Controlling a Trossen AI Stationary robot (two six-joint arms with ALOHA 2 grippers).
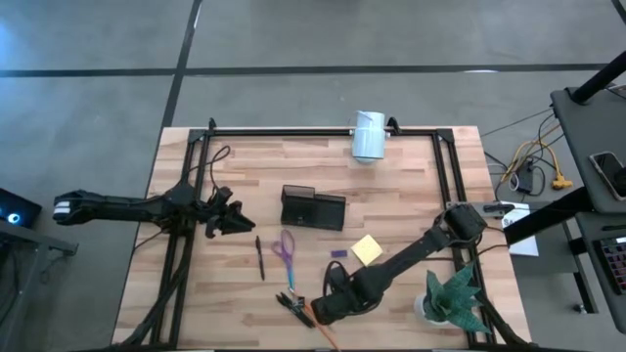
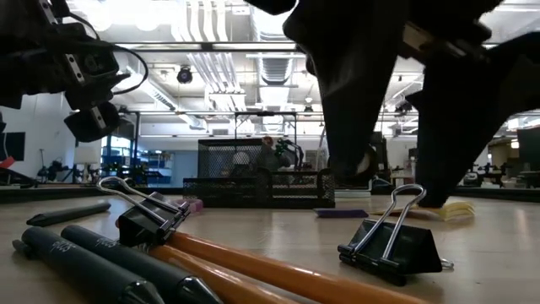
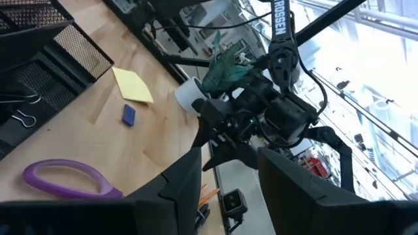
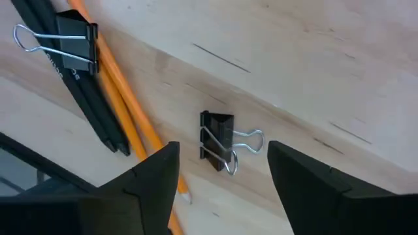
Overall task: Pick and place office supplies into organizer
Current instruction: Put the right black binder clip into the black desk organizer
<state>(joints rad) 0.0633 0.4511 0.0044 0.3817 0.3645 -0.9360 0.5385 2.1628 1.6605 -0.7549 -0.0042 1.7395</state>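
Right gripper, jaws spread, hovers over a black binder clip near pencils at the table's front edge; left gripper, jaws spread, waits beside the organizer.

Wooden table, black mesh organizer

Orange pencils and scissors cut off by picture edges
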